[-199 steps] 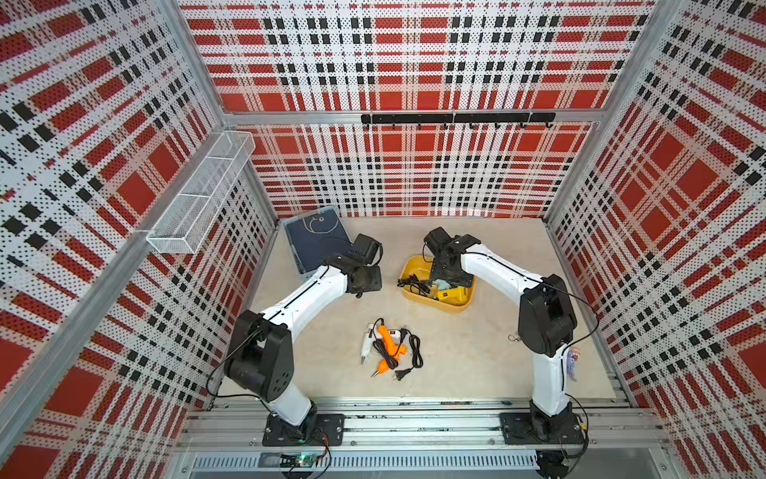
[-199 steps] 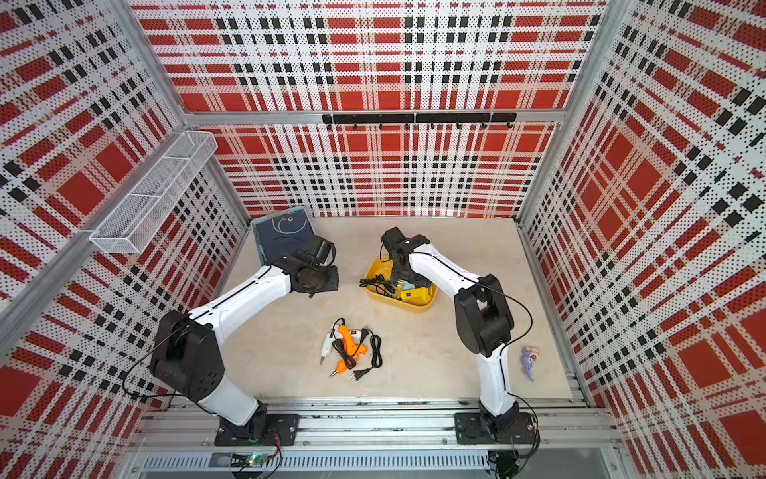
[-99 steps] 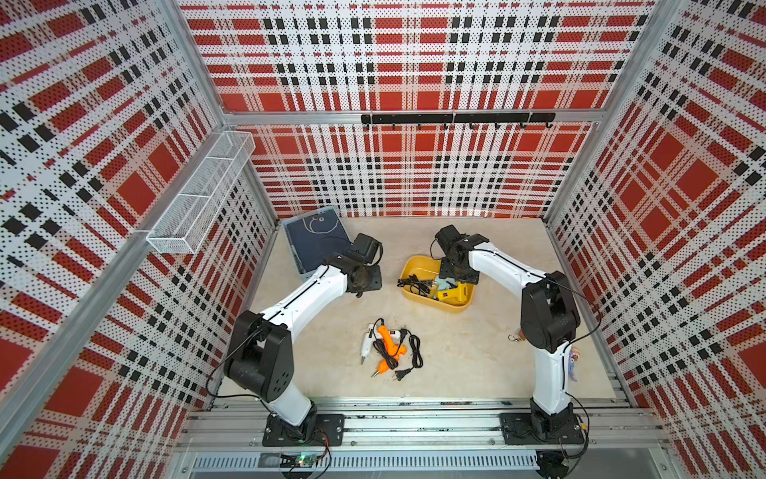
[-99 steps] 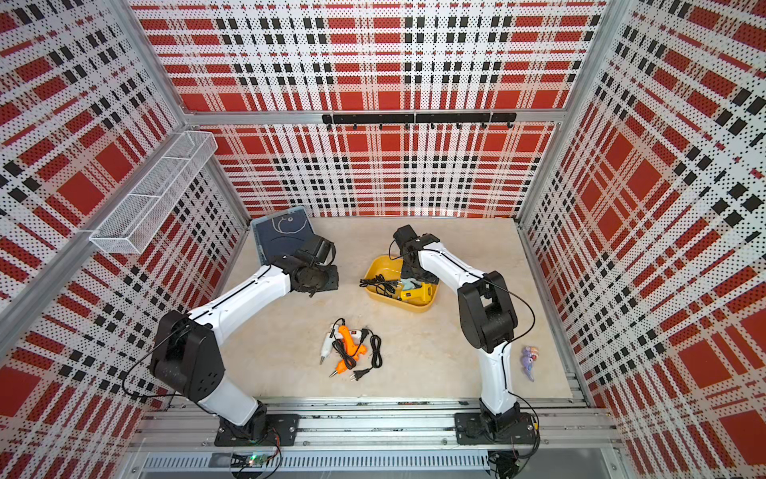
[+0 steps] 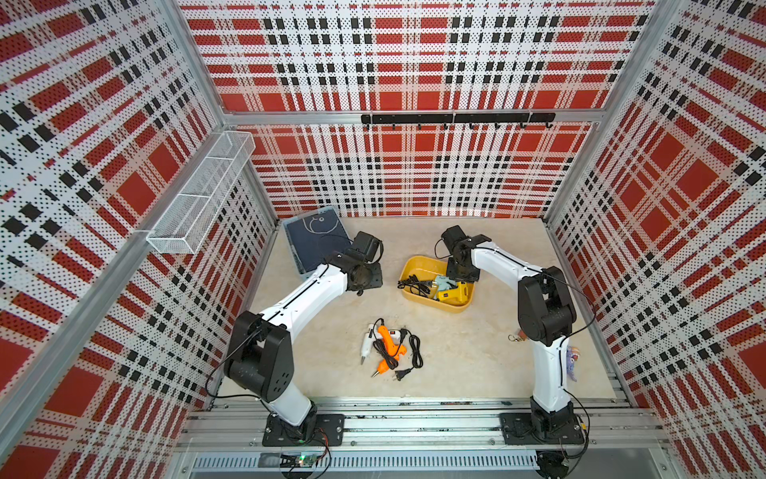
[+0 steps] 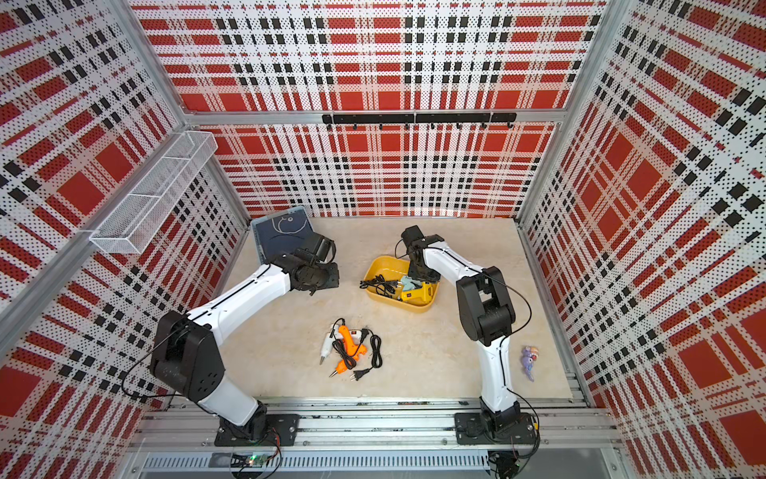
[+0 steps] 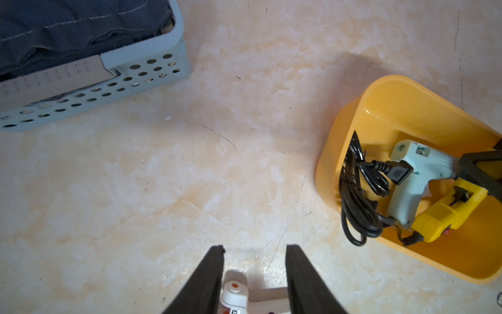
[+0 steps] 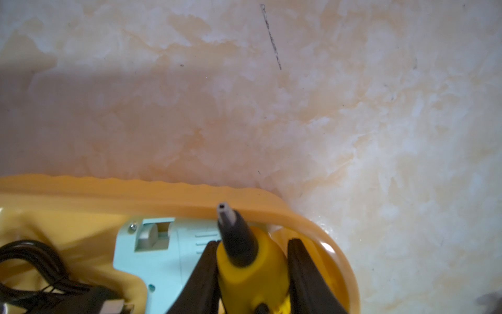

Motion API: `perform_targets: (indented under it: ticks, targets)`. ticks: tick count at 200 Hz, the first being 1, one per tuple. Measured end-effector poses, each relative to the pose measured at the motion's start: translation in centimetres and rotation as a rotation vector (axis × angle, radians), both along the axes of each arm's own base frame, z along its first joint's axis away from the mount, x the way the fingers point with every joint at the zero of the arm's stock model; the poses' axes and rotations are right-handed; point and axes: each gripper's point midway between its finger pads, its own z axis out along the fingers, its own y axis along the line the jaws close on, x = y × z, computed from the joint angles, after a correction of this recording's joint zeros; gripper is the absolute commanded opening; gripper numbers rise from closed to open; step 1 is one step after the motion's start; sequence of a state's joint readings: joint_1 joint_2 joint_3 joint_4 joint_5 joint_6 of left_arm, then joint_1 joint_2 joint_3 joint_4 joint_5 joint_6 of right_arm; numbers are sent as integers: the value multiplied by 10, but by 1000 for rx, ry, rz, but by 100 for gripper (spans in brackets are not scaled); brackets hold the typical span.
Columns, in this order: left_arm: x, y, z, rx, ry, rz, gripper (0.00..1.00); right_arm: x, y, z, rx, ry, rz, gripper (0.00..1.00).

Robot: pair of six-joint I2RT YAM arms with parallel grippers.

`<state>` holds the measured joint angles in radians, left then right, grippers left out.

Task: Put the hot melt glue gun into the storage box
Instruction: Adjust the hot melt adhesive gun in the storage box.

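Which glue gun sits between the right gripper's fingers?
The yellow glue gun, in the storage box beside the pale blue gun; the right gripper pinches its nose. The orange gun and white gun lie on the table.

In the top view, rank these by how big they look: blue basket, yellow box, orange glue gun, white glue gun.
1. blue basket
2. yellow box
3. orange glue gun
4. white glue gun, a bit smaller

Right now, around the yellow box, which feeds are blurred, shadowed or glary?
Right wrist view: the storage box rim is smeared and wavy, the black cable is blurred, and a shadow darkens the table; the yellow glue gun nozzle is sharp. Left wrist view: crisp, with one small glare spot on the box wall. Both top views: sharp, evenly lit.
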<state>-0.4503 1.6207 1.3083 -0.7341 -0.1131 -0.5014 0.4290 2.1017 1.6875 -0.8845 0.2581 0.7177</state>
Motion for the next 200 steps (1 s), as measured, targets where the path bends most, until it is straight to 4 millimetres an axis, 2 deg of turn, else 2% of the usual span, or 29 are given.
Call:
perform_targets:
  ticks: [51,102,160,200]
  targets:
    - [0,1,0,3,-2,2,44,-21,-4,3,25,67,-78,26]
    - [0,1,-1,5,2,2,44,-36,-3,21,85,107,-187,26]
    - [1,2,-1,6,1,16,44,-58,-10,36,122,117,-283,29]
    - [1,3,-1,10,-1,21,44,-69,-12,41,130,115,-317,37]
